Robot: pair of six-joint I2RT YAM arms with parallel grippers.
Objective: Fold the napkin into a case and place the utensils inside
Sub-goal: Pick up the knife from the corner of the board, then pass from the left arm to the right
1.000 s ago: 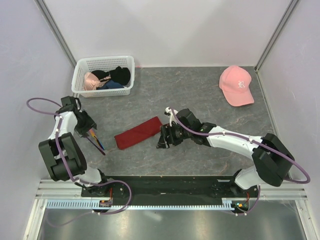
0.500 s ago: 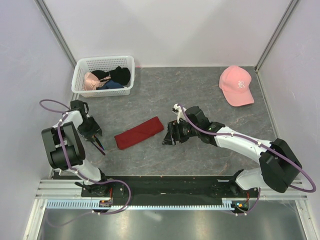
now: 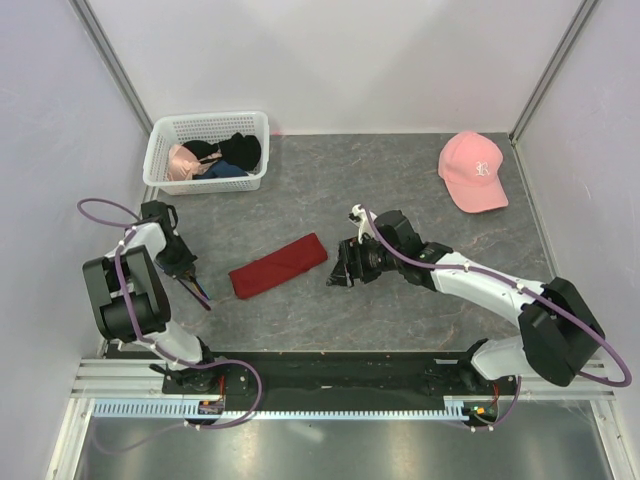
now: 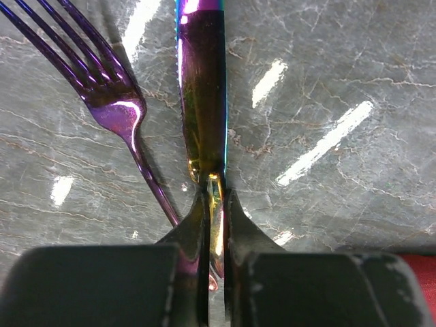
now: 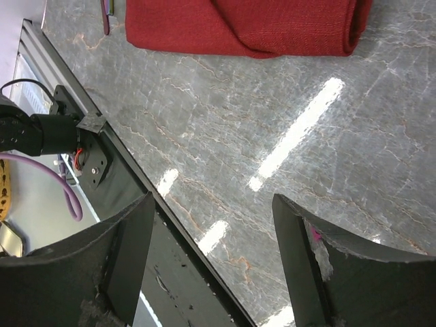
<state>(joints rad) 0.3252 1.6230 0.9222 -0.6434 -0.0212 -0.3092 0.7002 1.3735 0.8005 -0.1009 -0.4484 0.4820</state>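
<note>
The left hand (image 4: 214, 197) is clamped on the handle of an iridescent knife (image 4: 202, 88) that lies flat on the grey tabletop (image 3: 400, 190) near its left edge. Its 2 fingers (image 4: 191, 228) press the narrow handle from either side. A purple fork (image 4: 112, 88) lies just beside the knife, with its tines at the same end as the blade and its handle slanting in toward the knife's handle. The napkin (image 3: 279, 266), folded into a narrow dark red strip, lies flat between the left edge and the middle of the tabletop, slanted, apart from both utensils. The right hand (image 3: 340, 272) hangs near the strip's end that faces the right edge, its fingers (image 5: 310, 272) spread wide with nothing between them and only bare tabletop below. A white basket (image 3: 160, 150) of garments sits at the far left corner, and a pink cap (image 3: 472, 172) lies near the far right corner.
</note>
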